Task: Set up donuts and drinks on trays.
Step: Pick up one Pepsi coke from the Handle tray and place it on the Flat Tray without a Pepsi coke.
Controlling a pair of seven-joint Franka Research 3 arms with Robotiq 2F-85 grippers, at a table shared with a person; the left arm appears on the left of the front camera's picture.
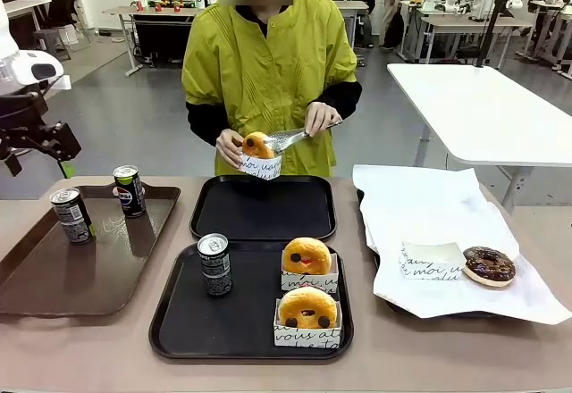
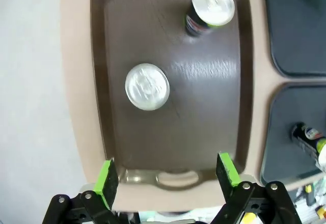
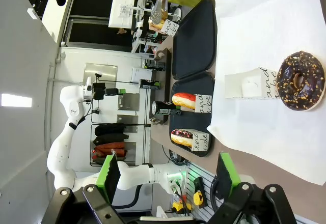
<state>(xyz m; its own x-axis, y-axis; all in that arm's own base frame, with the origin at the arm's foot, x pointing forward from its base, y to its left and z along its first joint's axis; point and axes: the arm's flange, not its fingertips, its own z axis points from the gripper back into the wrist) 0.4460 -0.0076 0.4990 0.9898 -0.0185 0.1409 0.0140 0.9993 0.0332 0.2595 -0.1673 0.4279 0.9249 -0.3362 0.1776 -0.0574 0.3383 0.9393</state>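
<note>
– Drinks (image 1: pixel 71 215) first: where do they stand?

– Two stand upright on the brown tray (image 1: pixel 54 277) at your left, well apart, one nearer you and one (image 1: pixel 130 190) farther back. A third can (image 1: pixel 214 264) stands on the near black tray (image 1: pixel 179 344), beside two donuts (image 1: pixel 307 256) in their paper holders. The far black tray (image 1: pixel 264 207) is bare. Above its far edge the person holds another donut (image 1: pixel 258 146) in one hand, with tongs (image 1: pixel 290 137) in the other.

– And your tools?

– Your left tool (image 2: pixel 167 173) hangs above the brown tray with its fingers spread wide and nothing between them. The nearer can top (image 2: pixel 146 86) lies just ahead of it. Your right tool (image 3: pixel 168 170) is just as wide and empty, facing the white paper (image 3: pixel 265 20) that carries the chocolate donut (image 3: pixel 300 80).

– How will a can handle?

– I'd judge it stiff and smooth, so likely slippery, and probably weighty if full. It is slim and tall, so a nudge near the top could tip it. Take hold across the body at about mid-height, with the pads flat on opposite sides, not on the rim.

– The donuts?

– Soft, with a glaze that could smear. The paper holder is the place to grip, and lightly, since it looks easy to crush.
</note>
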